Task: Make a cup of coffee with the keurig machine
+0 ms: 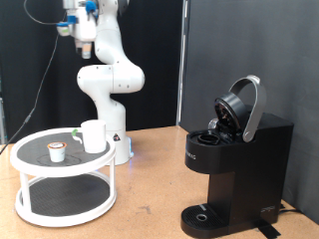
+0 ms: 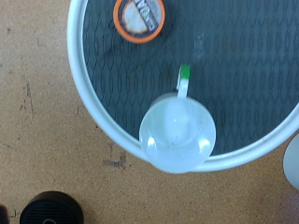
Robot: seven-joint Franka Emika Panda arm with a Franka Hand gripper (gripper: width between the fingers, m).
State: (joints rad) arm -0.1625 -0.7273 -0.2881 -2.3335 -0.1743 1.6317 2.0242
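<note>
The white mug (image 1: 94,135) stands upright on the top shelf of a round white two-tier stand (image 1: 40,188) at the exterior view's left. In the wrist view the mug (image 2: 177,135) is seen from above and looks empty, its handle pointing at a small green mark (image 2: 185,73). A small pod (image 1: 58,150) with an orange rim (image 2: 140,17) sits beside the mug on the shelf. The black keurig machine (image 1: 239,159) stands at the exterior view's right with its lid (image 1: 242,105) raised. My gripper (image 1: 72,24) is high above the stand, far from everything. Its fingers do not show in the wrist view.
The stand's white rim (image 2: 82,89) rings a dark mesh shelf. The arm's white base (image 1: 118,147) stands just behind the stand. The machine's round drip tray (image 1: 204,216) is near the table's front. A dark round object (image 2: 51,208) lies on the brown table.
</note>
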